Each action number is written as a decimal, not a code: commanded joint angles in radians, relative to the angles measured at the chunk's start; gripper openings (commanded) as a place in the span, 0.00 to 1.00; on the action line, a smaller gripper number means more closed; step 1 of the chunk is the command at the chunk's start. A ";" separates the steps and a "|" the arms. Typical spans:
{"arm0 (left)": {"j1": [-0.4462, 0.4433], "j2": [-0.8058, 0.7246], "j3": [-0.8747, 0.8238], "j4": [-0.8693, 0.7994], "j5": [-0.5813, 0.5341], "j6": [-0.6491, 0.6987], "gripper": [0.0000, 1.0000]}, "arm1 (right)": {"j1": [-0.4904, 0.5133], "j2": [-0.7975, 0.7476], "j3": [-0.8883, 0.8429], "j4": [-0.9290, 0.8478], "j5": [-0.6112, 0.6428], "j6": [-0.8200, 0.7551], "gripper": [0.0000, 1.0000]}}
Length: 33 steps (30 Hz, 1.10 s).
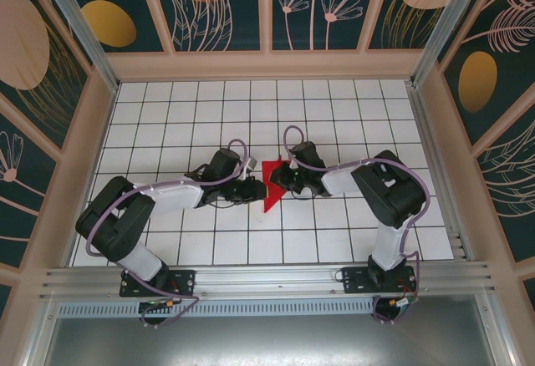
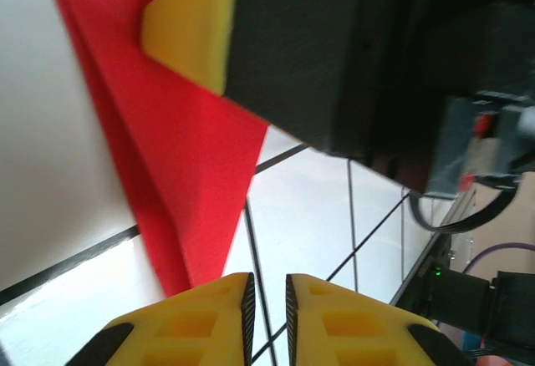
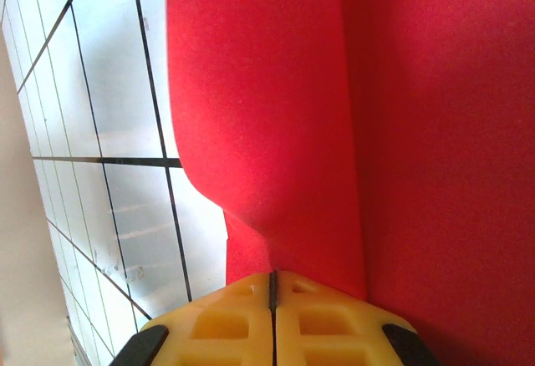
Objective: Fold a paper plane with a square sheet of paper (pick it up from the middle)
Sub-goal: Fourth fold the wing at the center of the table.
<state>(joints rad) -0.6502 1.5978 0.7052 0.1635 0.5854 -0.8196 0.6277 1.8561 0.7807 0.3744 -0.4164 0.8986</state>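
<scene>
The red paper (image 1: pixel 270 186) lies mid-table, folded into a pointed shape with its tip toward the near edge. My right gripper (image 1: pixel 282 179) comes at it from the right and is shut on a raised flap of it (image 3: pixel 273 276); the red paper (image 3: pixel 334 132) curves up out of the pinch. My left gripper (image 1: pixel 253 189) sits at the paper's left edge. In the left wrist view its jaws (image 2: pixel 267 287) stand a narrow gap apart over bare tile, with the red paper (image 2: pixel 192 165) just beside them. The right gripper's yellow finger (image 2: pixel 188 36) presses on the paper above.
White grid table (image 1: pixel 334 115) with raised wooden walls (image 1: pixel 267 65) on three sides. An aluminium rail (image 1: pixel 267 278) runs along the near edge by the arm bases. Cables (image 1: pixel 238 144) loop over both wrists.
</scene>
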 commanded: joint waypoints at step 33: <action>-0.030 0.137 -0.193 0.264 0.180 -0.130 0.20 | 0.019 0.108 -0.025 -0.185 0.096 -0.027 0.08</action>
<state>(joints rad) -0.6697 1.7615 0.5652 0.5056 0.6975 -0.9264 0.6292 1.8622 0.7921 0.3618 -0.4164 0.8959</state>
